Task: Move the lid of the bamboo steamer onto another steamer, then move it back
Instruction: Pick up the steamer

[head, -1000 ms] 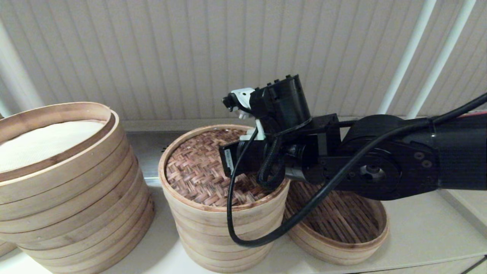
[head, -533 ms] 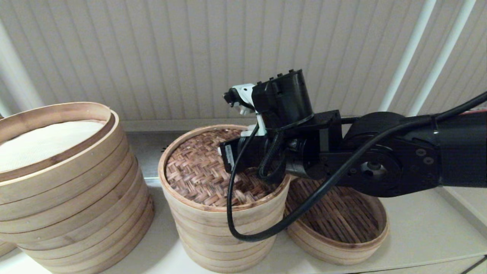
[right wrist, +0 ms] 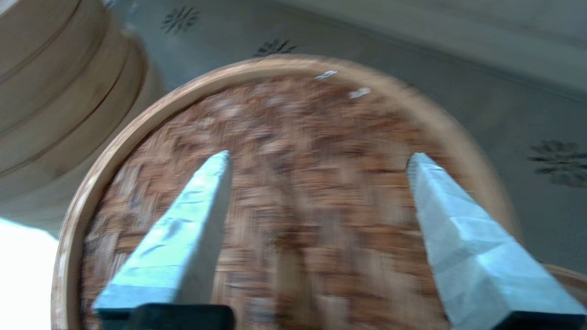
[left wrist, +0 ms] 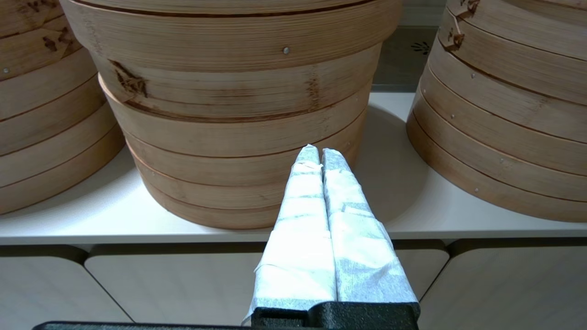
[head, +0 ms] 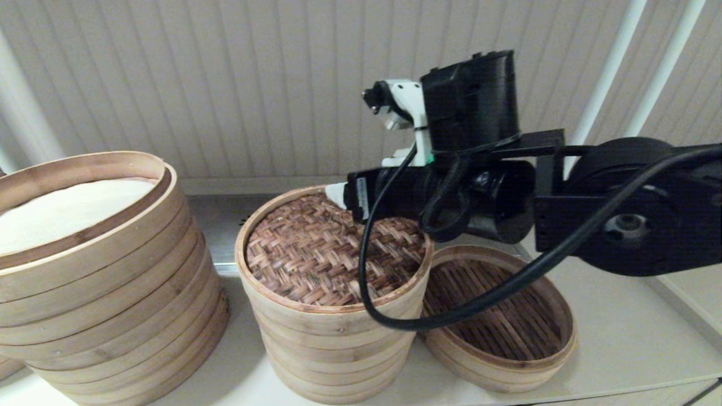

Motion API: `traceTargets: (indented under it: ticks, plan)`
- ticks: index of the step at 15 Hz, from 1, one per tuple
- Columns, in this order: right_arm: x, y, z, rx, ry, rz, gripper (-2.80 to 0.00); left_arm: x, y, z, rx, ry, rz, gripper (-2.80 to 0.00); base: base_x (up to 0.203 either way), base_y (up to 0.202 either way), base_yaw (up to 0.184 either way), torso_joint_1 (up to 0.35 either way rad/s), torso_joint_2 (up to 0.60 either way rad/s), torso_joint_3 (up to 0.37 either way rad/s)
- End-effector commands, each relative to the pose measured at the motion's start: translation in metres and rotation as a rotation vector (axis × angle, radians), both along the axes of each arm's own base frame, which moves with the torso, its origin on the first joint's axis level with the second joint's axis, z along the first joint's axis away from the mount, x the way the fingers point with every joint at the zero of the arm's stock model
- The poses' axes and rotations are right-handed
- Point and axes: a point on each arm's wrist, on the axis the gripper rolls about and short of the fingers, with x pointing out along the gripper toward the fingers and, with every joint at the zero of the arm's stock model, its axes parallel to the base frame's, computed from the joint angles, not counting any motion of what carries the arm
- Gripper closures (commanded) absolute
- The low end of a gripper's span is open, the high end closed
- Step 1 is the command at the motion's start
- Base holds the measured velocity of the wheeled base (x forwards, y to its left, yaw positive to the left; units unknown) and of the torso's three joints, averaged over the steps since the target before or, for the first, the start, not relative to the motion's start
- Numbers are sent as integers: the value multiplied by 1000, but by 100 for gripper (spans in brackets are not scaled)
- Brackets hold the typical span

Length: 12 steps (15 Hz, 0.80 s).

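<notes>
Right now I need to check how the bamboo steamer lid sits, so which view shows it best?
The head view: the bamboo steamer lid shows sharply, resting on the middle stack, partly behind the right arm. The right wrist view shows it blurred beneath the open right gripper. The left wrist view does not show its woven top.

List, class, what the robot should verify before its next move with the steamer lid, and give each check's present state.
1. Bamboo steamer lid sits level on the medium steamer stack: ok.
2. Right gripper open, holding nothing: ok.
3. Right gripper above the lid, not touching it: ok.
4. Low basket beside the stack is uncovered, ready for the lid's return: ok.
5. Left gripper shut and parked low before the counter: ok.
6. Black cable hanging in front of the lid, free of its rim: cannot tell.
</notes>
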Motion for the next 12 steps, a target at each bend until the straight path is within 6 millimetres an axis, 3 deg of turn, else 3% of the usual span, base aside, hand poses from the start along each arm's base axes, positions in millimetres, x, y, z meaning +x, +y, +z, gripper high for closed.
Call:
traceTargets:
  ticks: [1, 6, 10, 12]
  plan:
    - [-13, -29, 23, 42, -46, -49, 0, 0, 0, 0, 0, 0, 1, 0, 0, 0, 0, 0, 0, 0]
    - [-52, -93, 48, 77, -115, -192, 0, 0, 0, 0, -2, 0, 1, 0, 0, 0, 0, 0, 0, 0]
    - [-98, -145, 37, 73, -132, -290, 0, 0, 0, 0, 0, 0, -1, 0, 0, 0, 0, 0, 0, 0]
    - [-131, -175, 26, 62, -145, -368, 0, 0, 0, 0, 0, 0, -1, 0, 0, 0, 0, 0, 0, 0]
